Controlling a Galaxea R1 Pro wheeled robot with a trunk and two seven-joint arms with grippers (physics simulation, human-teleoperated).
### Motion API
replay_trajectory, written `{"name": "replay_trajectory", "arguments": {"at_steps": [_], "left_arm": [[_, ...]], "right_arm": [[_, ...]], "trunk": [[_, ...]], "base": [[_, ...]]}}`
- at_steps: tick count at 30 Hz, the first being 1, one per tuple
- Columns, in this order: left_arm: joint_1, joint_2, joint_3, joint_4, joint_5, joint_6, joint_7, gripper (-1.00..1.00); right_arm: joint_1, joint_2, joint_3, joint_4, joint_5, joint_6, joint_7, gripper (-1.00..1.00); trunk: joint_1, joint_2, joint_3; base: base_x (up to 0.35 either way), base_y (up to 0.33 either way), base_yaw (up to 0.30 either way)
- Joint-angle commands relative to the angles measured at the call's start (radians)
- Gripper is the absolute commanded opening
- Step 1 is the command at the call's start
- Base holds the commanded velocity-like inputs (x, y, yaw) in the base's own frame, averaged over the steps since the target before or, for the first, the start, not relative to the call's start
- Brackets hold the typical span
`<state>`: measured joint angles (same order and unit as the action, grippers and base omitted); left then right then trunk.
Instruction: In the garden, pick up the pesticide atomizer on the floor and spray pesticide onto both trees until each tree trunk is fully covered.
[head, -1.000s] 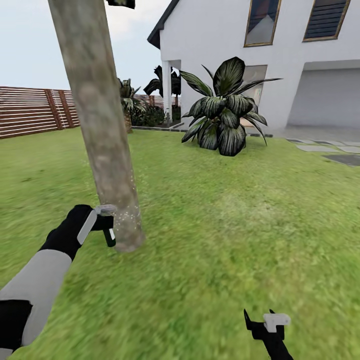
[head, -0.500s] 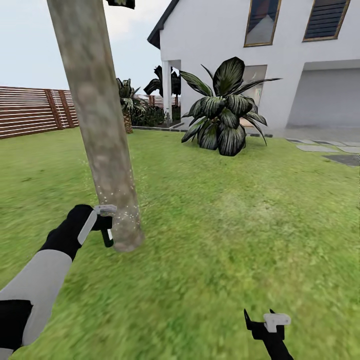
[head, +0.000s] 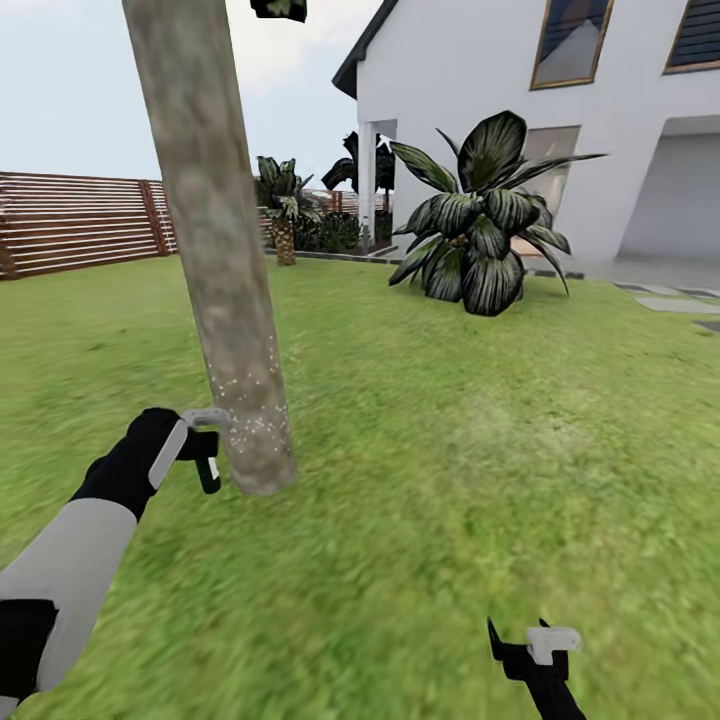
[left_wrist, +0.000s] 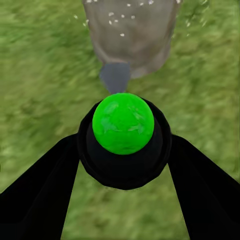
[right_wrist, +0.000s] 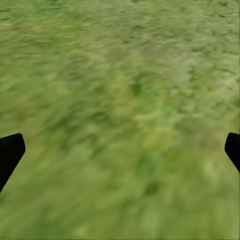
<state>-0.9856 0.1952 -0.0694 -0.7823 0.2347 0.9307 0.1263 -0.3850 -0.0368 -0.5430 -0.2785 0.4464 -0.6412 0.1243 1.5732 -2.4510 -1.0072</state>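
Blocked straight ahead of the left gripper (left_wrist: 122, 150) jaws by the tree trunk (head: 215, 260); open grass (right_wrist: 120, 100) between and beyond the right gripper (head: 530, 650) jaws.

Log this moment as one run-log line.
left gripper: shut on atomizer, aimed at tree trunk base | pesticide: specks low on trunk | right gripper: open, empty, over grass

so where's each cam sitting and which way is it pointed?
Head: up on the robot, looking forward and down over the lawn at the tree trunk and house; both arms show.
Left wrist: on the left arm, looking along the left tool past the sprayer at the trunk base.
Right wrist: on the right arm, looking down at grass; open fingertips show.
Shared: head and left wrist both see the speckled trunk.
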Motion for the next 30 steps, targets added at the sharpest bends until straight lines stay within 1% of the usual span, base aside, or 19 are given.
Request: {"name": "replay_trajectory", "arguments": {"at_steps": [1, 5, 7, 19, 25, 30], "left_arm": [[-0.001, -0.001, 0.000, 0.000, 0.000, 0.000, -0.001, -1.00], [-0.002, -0.003, 0.000, -0.001, 0.001, 0.000, -0.001, -1.00], [-0.001, -0.003, 0.000, -0.001, 0.001, 0.000, -0.001, -1.00], [0.002, -0.002, -0.001, -0.002, 0.000, 0.000, -0.001, -1.00], [0.001, -0.002, -0.001, -0.002, 0.000, 0.000, -0.001, -1.00], [-0.004, -0.001, -0.001, -0.002, 0.000, 0.000, -0.002, -1.00]], "right_arm": [[0.000, 0.000, 0.000, 0.000, 0.000, 0.000, 0.000, 1.00], [0.000, 0.000, 0.000, -0.001, 0.000, 0.000, 0.000, 1.00], [0.000, 0.000, 0.000, -0.001, 0.000, 0.000, 0.000, 1.00], [0.000, 0.000, 0.000, -0.001, 0.000, 0.000, 0.000, 1.00], [0.000, 0.000, 0.000, 0.000, 0.000, 0.000, 0.000, 1.00], [0.000, 0.000, 0.000, -0.001, 0.000, 0.000, 0.000, 1.00]], "trunk": [[0.000, 0.000, 0.000], [0.000, 0.000, 0.000], [0.000, 0.000, 0.000], [0.000, 0.000, 0.000], [0.000, 0.000, 0.000], [0.000, 0.000, 0.000]], "base": [[0.231, -0.195, 0.102], [0.219, -0.190, 0.025], [0.024, -0.237, 0.003], [-0.091, -0.266, 0.004], [-0.134, -0.264, 0.229], [-0.026, -0.058, 0.063]]}}
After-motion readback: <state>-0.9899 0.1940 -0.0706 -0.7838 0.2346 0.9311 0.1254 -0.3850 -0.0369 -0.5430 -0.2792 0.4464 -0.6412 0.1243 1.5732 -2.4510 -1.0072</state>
